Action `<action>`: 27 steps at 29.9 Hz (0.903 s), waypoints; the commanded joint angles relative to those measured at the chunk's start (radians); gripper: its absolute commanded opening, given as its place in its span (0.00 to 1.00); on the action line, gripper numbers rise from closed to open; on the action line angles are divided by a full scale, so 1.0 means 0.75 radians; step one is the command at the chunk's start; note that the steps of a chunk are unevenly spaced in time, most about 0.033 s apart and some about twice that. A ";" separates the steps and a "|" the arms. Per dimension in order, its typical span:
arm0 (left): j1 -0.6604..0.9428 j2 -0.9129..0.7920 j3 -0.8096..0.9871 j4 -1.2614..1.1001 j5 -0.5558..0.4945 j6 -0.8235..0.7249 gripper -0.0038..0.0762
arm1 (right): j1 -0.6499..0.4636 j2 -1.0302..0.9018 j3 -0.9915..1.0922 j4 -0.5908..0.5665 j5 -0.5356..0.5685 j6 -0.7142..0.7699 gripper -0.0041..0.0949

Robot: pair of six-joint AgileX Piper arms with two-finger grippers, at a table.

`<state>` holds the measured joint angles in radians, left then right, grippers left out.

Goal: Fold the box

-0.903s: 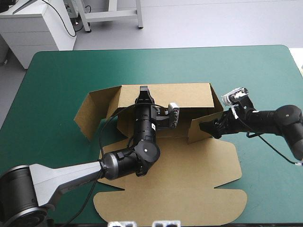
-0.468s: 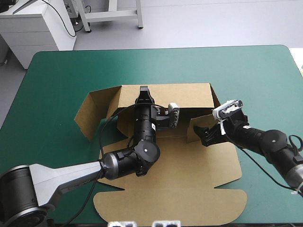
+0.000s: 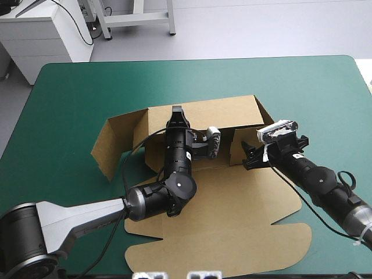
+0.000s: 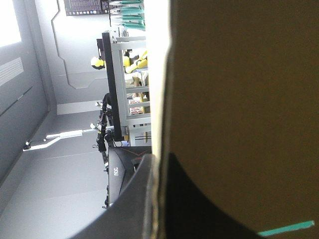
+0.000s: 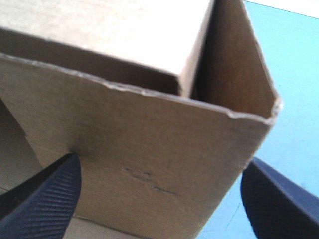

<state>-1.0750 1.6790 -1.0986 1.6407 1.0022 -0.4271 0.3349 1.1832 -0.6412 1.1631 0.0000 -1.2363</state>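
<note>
On your teal-green table (image 3: 70, 93) the brown box (image 3: 232, 215) lies mid-table, its back wall and side flaps raised. Your left gripper (image 3: 176, 111) pinches the back wall's top edge. Your right gripper (image 5: 160, 164) is spread wide at the right flap.

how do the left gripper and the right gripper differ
The left gripper has jaws shut on the box at its back wall; the right gripper has jaws open, a side flap ahead of them. The left gripper points straight forward, the right gripper diagonally left. Both are black.
</note>
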 commanded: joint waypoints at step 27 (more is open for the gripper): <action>-0.006 -0.069 -0.031 0.078 -0.003 -0.021 0.04 | -0.001 0.197 -0.196 0.056 0.054 -0.127 0.72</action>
<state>-1.0750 1.6790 -1.0986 1.6332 0.9747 -0.4299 0.3349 1.3562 -0.7543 1.1856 0.0704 -1.3190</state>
